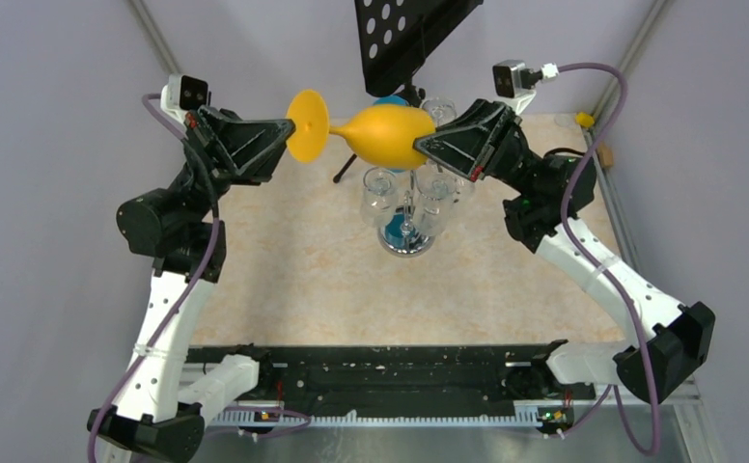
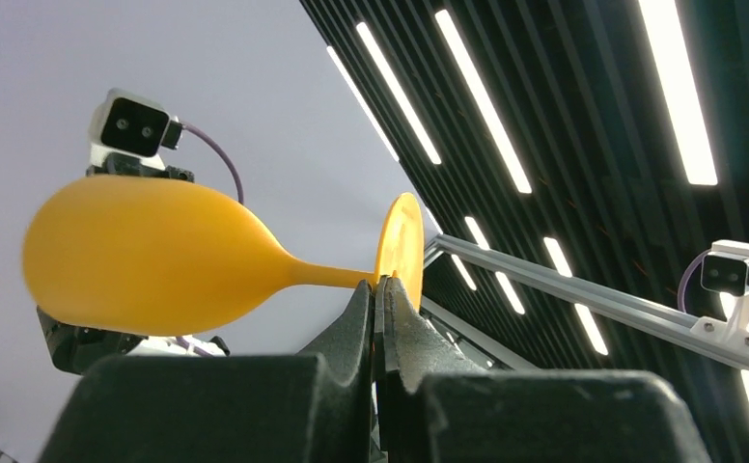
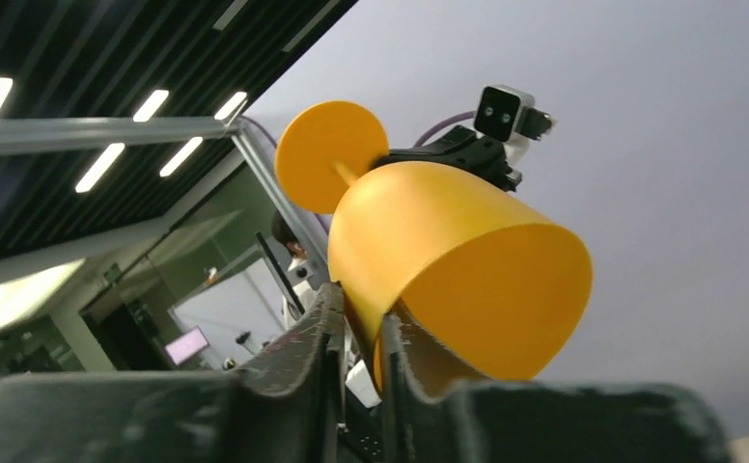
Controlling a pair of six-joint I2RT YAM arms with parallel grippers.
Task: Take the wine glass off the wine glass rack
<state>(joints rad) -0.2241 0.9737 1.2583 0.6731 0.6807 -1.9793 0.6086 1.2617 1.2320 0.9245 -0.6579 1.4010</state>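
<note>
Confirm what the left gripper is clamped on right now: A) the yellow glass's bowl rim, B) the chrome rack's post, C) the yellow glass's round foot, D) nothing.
C: the left gripper is shut on the edge of the disc foot of the wine glass, with the bowl pointing away from it.

Wine glass (image 1: 382, 133) held sideways over wine glass rack (image 1: 407, 220); foot gripped by left end effector (image 1: 289, 125), bowl by right end effector (image 1: 421, 147).

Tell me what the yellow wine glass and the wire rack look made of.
The wine glass is opaque matte yellow with soft highlights, probably plastic, not glass. The rack is thin shiny wire on a mirrored round base, likely chromed metal.
</note>
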